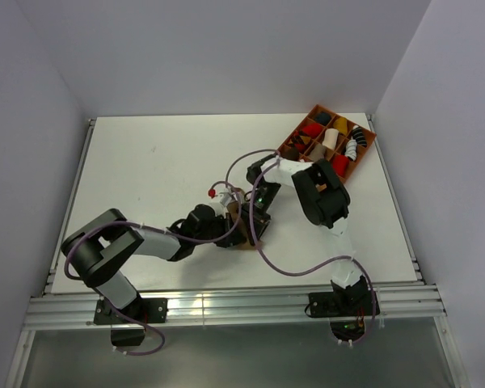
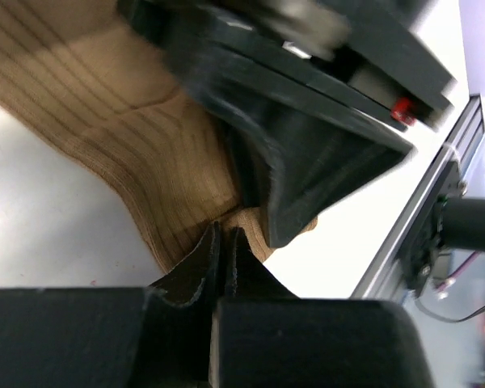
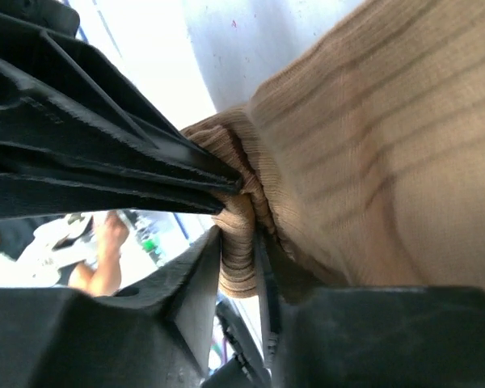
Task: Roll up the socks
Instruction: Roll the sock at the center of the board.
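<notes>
Left wrist view: left gripper fills the bottom of the frame. Its jaws are pressed together, tips nipping the edge of the tan sock. The right wrist view shows the same pinch from the other side, with fabric bunched at those tips.

Right gripper has a thick fold of the same sock wedged between its fingers. The jaws are only narrowly apart and fabric touches both, so this reads as a grip, though possibly a loose one.

Both grips sit on the same end of the sock, tips almost touching. Judgement: one hand pins the edge while the other works the fold over it, i.e. the roll is being started or tucked. Most of the sock lies flat and unrolled on the table, so it is early in the task.

The sock is mid-table, towards the near edge, under the two wrists.

Striped sock: none shows beside the left wrist; the red-and-white bit there is part of the robot.

Around:
- Tray at the far right corner holds finished sock rolls, well apart from the work.
- A purple cable loops across the table near the right arm.

In the way:
- The grippers crowd each other, and each blocks the other's wrist camera.
- The top view barely shows the sock at all.
- There is little room to turn the roll without a finger clash.
</notes>
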You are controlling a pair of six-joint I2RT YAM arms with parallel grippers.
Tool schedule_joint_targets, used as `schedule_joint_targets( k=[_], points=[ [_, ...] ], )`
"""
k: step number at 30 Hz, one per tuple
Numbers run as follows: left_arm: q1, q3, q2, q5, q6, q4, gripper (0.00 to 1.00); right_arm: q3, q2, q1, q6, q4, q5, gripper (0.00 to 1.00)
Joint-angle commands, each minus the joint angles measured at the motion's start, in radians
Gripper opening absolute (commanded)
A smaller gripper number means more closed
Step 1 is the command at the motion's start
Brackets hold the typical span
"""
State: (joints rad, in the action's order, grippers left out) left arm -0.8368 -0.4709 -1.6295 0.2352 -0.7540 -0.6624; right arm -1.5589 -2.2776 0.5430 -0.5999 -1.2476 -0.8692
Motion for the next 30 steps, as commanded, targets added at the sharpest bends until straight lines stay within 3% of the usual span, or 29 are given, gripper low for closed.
schedule_joint_targets(
  k=[1, 4, 10, 17, 21, 27, 30],
  points=[
    [-0.012, -0.061, -0.019, -0.019, -0.098, 0.242, 0.0, 0.051, 0.084, -0.012, 0.034, 0.244, 0.153, 0.33],
    [-0.012, -0.084, -0.049, -0.004, -0.168, 0.322, 0.0, 0.077, 0.142, -0.02, 0.049, 0.283, 0.179, 0.4],
    [-0.005, -0.129, -0.099, 0.045, -0.257, 0.411, 0.0, 0.155, 0.259, -0.054, 0.066, 0.356, 0.188, 0.44],
    [0.06, -0.109, -0.148, 0.18, -0.343, 0.38, 0.0, 0.278, 0.415, -0.126, 0.048, 0.441, 0.203, 0.45],
    [0.116, -0.098, -0.181, 0.285, -0.386, 0.374, 0.0, 0.419, 0.585, -0.129, 0.013, 0.58, 0.252, 0.47],
    [0.174, -0.121, -0.23, 0.384, -0.397, 0.443, 0.0, 0.631, 0.788, -0.065, -0.087, 0.773, 0.341, 0.52],
    [0.188, -0.136, -0.262, 0.43, -0.406, 0.48, 0.0, 0.752, 0.903, 0.047, -0.138, 0.877, 0.422, 0.53]
  ],
)
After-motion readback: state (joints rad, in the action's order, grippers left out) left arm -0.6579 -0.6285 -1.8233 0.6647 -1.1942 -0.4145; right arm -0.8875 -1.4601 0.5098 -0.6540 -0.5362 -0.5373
